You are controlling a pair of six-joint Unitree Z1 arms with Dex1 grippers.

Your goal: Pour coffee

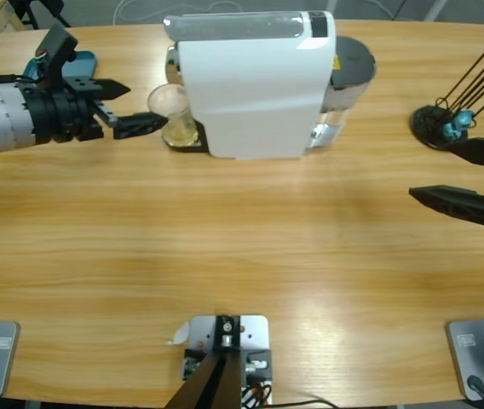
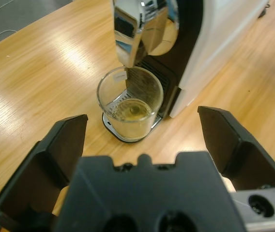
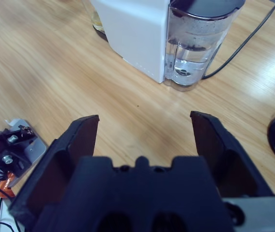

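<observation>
The left gripper (image 1: pixel 127 107) hangs with its jaws spread wide and nothing between them, pointed straight at the white coffee machine (image 1: pixel 255 81) and just short of the glass cup (image 2: pixel 129 102) on the machine's drip tray (image 2: pixel 128 133). The right gripper (image 1: pixel 455 175), likewise wide open, sits well apart on the far side, so the left arm is nearer. The cup stands upright, mouth up, under the chrome spout (image 2: pixel 130 34). The coffee (image 2: pixel 128 111) seems a shallow amber layer at its bottom.
</observation>
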